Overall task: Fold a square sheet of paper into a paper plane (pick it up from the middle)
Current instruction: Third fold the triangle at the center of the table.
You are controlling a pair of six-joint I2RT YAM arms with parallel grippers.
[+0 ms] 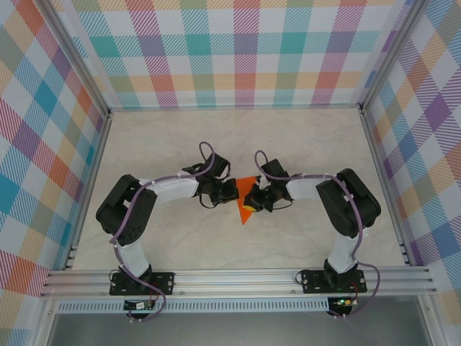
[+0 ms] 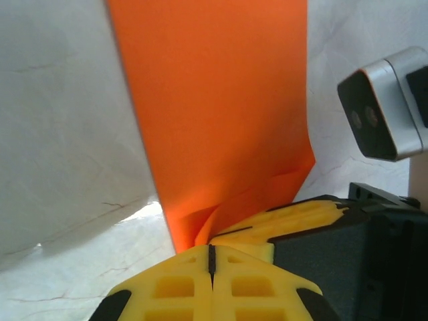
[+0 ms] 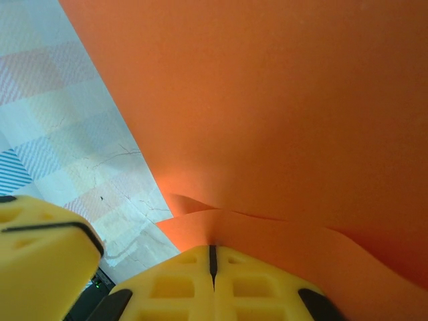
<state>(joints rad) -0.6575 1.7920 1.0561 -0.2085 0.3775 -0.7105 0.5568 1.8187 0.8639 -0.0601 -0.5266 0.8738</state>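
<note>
Leaning in over the table (image 1: pixel 180 137), both arms meet near its middle with the orange paper (image 1: pixel 245 215) between them, its sharp tip pointing back toward the arm bases. The left gripper (image 2: pixel 210 253) has its yellow fingers pressed flat together, empty, beside the sheet's lower edge. The right gripper (image 3: pixel 212 251) is clamped tight on the paper just beside it. The right gripper's hold looks meant to pin the layers along a centre crease so a fold holds. From where I stand it seems only partly folded, though the grippers hide too much to be sure.
</note>
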